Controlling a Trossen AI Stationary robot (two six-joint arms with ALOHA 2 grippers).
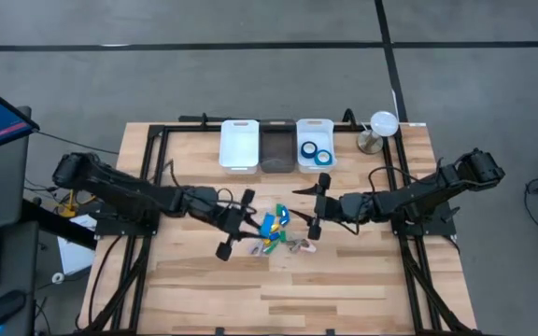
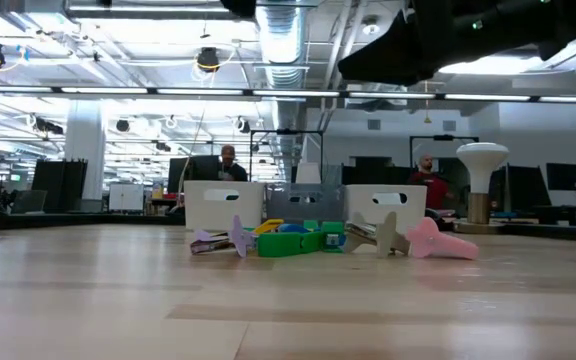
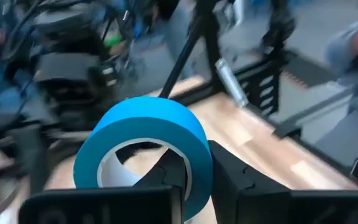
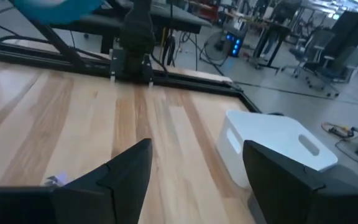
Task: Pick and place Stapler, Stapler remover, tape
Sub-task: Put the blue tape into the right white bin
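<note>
Three bins (image 1: 276, 145), two tape rolls (image 1: 314, 152) binned, one roll (image 3: 148, 146) clamped in a claw.

Pale wood table (image 1: 344, 289), planked, smooth, satin sheen. Matt black metal frame (image 1: 152, 140) along the table's edges. Behind the pile: white bins (image 1: 238, 145) of smooth plastic. Blue tape (image 3: 145, 146), matt outside, pale core, pinched by matt black plastic fingers (image 3: 235, 183). Glossy green plastic stapler (image 2: 298, 241) in the pile.
</note>
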